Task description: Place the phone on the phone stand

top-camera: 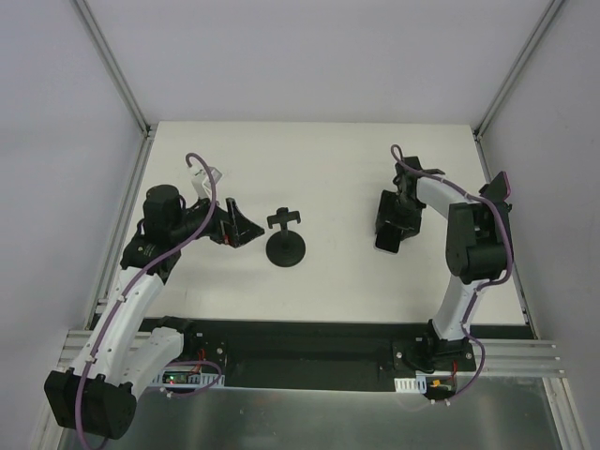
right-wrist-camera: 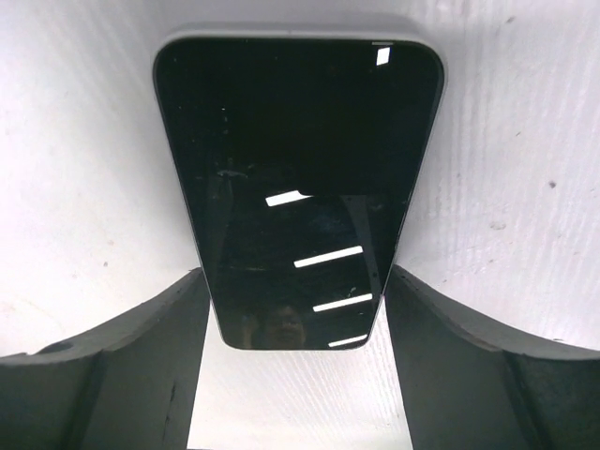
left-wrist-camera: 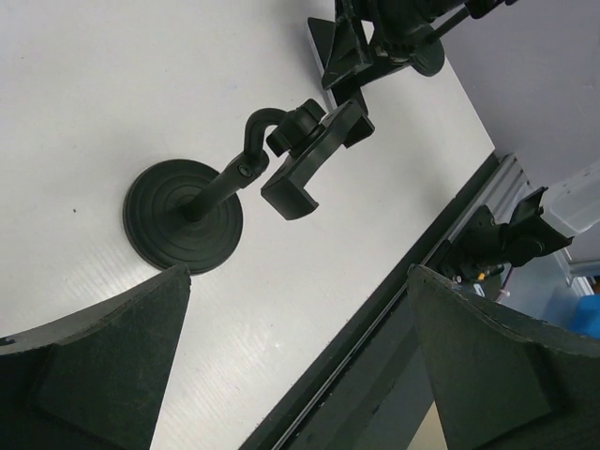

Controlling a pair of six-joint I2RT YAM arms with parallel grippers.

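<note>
The phone (right-wrist-camera: 295, 178), glossy black with a pale edge, lies lengthwise between my right gripper's (right-wrist-camera: 295, 281) fingers, which touch both of its long edges. In the top view the right gripper (top-camera: 394, 223) holds the phone (top-camera: 385, 242) low over the right half of the table. The phone stand (top-camera: 285, 249) stands upright at the table's middle, a round disc base with a stem and a clip on top. My left gripper (top-camera: 239, 226) is open and empty just left of the stand. In the left wrist view the stand (left-wrist-camera: 184, 217) sits beyond the open left gripper (left-wrist-camera: 298, 281).
The white table (top-camera: 309, 159) is walled at the back and both sides by grey panels with aluminium posts. A black strip (top-camera: 309, 337) and the arm bases run along the near edge. The right arm shows in the left wrist view (left-wrist-camera: 394, 28) past the stand.
</note>
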